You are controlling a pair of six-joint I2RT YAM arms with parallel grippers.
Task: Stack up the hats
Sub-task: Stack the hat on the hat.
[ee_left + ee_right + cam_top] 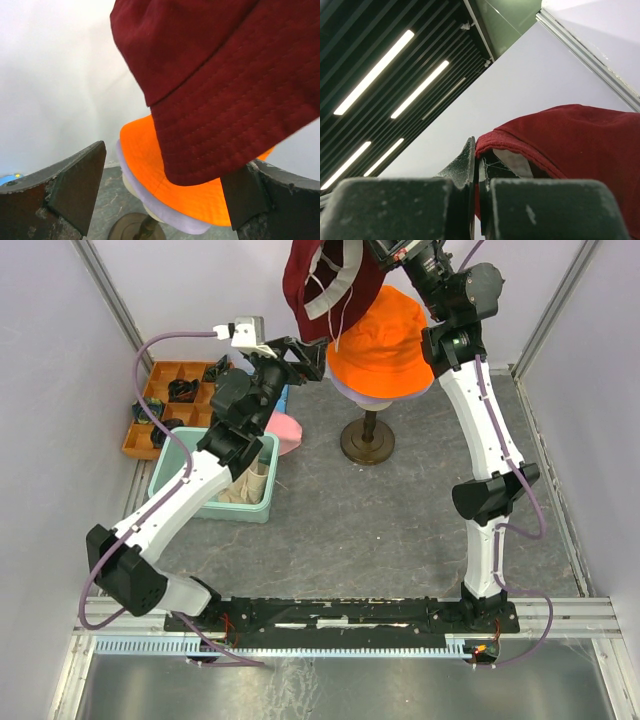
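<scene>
Three hats are gathered at the mannequin head (pixel 137 197). An orange hat (pixel 385 335) is seated on it, and the rim of a lavender hat (pixel 372 396) is seen just beneath. A dark red hat (pixel 308 285) is held above and to their left; whether it touches the orange crown cannot be told. Its brim is pinched between the closed fingers of the right gripper (pixel 479 165) — soft, stitched cloth, with a pale lining shown inside.

The left gripper (pixel 298 348) is spread wide with nothing held between its fingers, and it is placed just beside the hanging hat. The head is carried on a dark turned stand (pixel 367 440), whose round base rests on the grey mottled surface (pixel 400 530).

To the left, a teal bin (pixel 240 510) is partly covered by the left arm. A cream-beige hat (pixel 250 485) is crumpled inside it, and a pink hat (pixel 287 430) is seen beside it. An orange compartment tray (pixel 150 380) is set by the wall — small dark parts are held in it.
</scene>
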